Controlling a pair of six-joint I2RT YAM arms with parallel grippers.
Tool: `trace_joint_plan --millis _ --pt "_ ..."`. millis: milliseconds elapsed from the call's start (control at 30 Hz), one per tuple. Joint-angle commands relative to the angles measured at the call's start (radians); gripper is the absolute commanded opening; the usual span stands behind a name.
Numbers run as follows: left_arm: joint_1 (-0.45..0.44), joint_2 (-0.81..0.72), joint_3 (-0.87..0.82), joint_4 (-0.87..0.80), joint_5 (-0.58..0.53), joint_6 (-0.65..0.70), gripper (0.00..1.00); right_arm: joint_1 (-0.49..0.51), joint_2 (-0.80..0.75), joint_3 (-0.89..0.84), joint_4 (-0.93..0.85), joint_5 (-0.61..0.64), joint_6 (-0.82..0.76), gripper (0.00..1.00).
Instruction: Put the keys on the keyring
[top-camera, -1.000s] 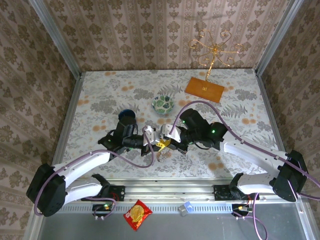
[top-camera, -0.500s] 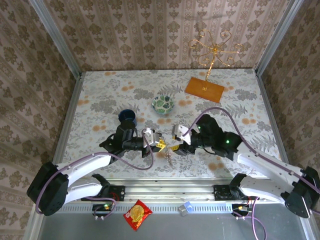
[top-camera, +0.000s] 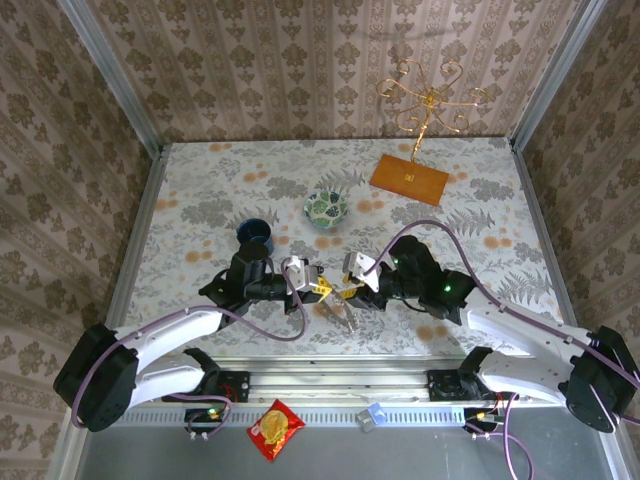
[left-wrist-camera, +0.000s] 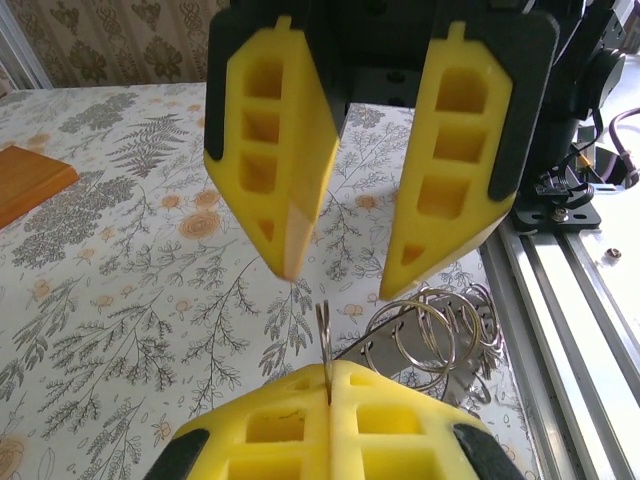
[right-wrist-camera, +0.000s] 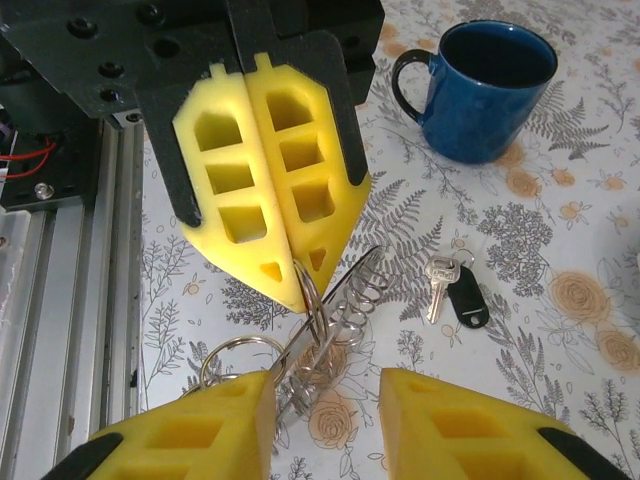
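Holding: left gripper (right-wrist-camera: 295, 275), pinched fully closed on one thin wire loop of the keyring (left-wrist-camera: 430, 325), a cluster of steel split rings with a flat metal strip, hanging just over the tabletop (top-camera: 200, 180) near the middle of its near edge.
Opposing pincer: right gripper (left-wrist-camera: 345, 280), yellow wedge fingers with square pockets, parted by a moderate gap, gripping nothing, tips just beside the hanging rings.
Key: all-silver key (right-wrist-camera: 452, 290), separate black fob on a small ring, lying flat on the tabletop between the rings and the blue mug (right-wrist-camera: 485, 85).
Edges: aluminium rail (right-wrist-camera: 110, 250) runs along the near edge, close beside both grippers.
Open room: bare flower-printed cloth toward the left and right edges; bowl (top-camera: 326, 208) and wooden board (top-camera: 409, 180) sit toward the far edge.
Arm pose: both forearms angled inward, fingertips facing each other.
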Motion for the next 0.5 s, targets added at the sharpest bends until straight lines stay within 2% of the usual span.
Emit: trace_joint_plan --millis 0,300,433,467 --pt "-0.007 -0.005 -0.003 0.04 0.036 -0.003 0.0 0.012 0.026 0.043 0.044 -0.02 -0.016 0.31" --pt "-0.007 -0.003 -0.003 0.03 0.051 0.013 0.0 0.02 0.06 0.074 0.036 -0.053 -0.045 0.19" --pt "-0.008 -0.005 -0.003 0.03 0.049 0.013 0.0 0.021 0.073 0.091 0.007 -0.076 -0.063 0.0" --pt "-0.008 -0.005 -0.004 0.029 0.045 0.015 0.0 0.021 0.075 0.096 -0.004 -0.082 -0.067 0.0"
